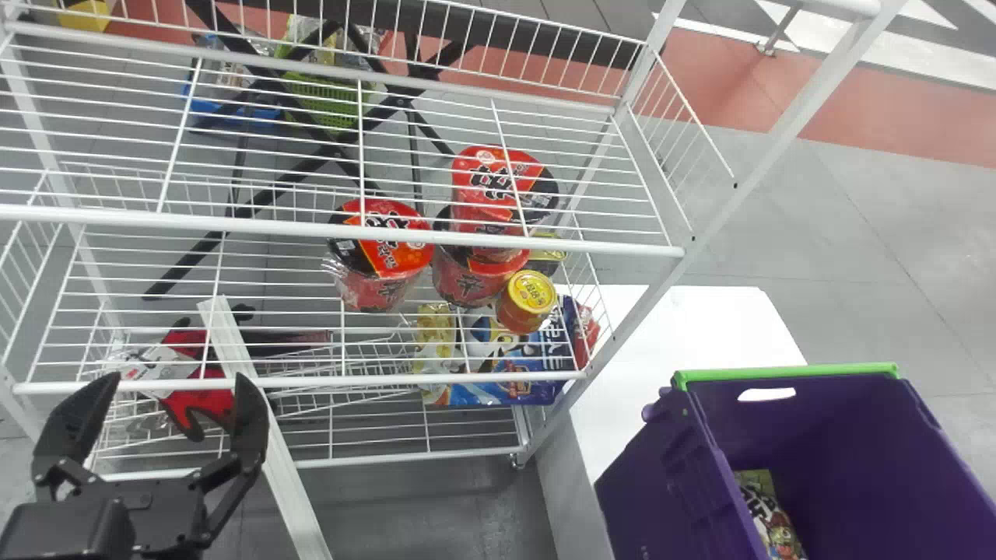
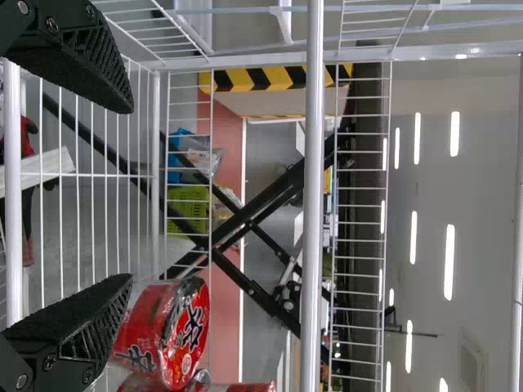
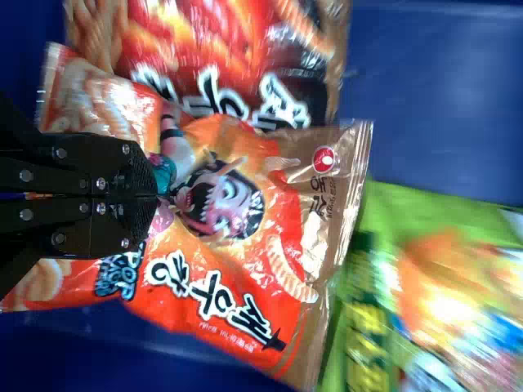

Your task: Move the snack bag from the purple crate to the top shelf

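the snack bag (image 3: 233,233) is shiny orange-red with a brownish-gold end.

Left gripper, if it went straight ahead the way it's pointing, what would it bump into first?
Probably the low wire guard along the back of the rack's middle level. The left gripper seems aimed between the front rails, but depth is unclear, so it might pass just above that guard.
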Tool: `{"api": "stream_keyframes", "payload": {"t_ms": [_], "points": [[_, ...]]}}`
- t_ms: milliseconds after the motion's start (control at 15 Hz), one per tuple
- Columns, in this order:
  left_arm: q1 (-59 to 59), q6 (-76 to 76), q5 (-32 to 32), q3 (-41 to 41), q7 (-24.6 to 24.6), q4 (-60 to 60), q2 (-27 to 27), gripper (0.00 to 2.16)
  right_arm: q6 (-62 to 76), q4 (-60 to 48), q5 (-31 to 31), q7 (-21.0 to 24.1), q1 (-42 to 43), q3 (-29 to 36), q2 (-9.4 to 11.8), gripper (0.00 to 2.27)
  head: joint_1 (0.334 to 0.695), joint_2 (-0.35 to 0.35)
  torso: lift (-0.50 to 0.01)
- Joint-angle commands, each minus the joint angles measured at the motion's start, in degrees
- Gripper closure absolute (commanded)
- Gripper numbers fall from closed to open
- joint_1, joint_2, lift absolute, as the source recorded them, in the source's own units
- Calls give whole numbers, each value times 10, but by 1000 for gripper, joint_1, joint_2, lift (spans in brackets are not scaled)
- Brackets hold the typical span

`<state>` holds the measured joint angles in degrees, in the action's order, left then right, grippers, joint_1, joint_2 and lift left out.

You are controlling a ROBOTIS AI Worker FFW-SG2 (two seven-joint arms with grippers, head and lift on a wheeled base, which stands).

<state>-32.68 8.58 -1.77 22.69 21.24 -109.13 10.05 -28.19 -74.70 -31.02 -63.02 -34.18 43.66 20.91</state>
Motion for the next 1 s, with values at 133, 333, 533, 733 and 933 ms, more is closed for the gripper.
{"api": "stream_keyframes", "payload": {"t_ms": [133, 333, 533, 733, 933], "points": [[0, -10, -3, 3, 1, -4, -1, 87, -39, -55, 1, -3, -16, 19, -7, 1949, 695, -350, -455], [0, -12, -4, 9, 2, -3, -2, 87, -78, -87, -4, -3, -27, 35, -6, 1949, 695, -350, -455], [1, -20, -10, 13, 5, -3, -3, 87, -126, -116, 7, -11, -35, 46, -6, 1949, 695, -350, -445], [1, -24, -12, 17, 8, -5, -3, 87, -140, -159, 12, -25, -42, 56, -20, 1949, 695, -350, -434], [0, -24, -12, 18, 10, -5, -3, 87, -138, -176, 14, -24, -44, 60, -28, 1949, 695, -350, -422]]}}
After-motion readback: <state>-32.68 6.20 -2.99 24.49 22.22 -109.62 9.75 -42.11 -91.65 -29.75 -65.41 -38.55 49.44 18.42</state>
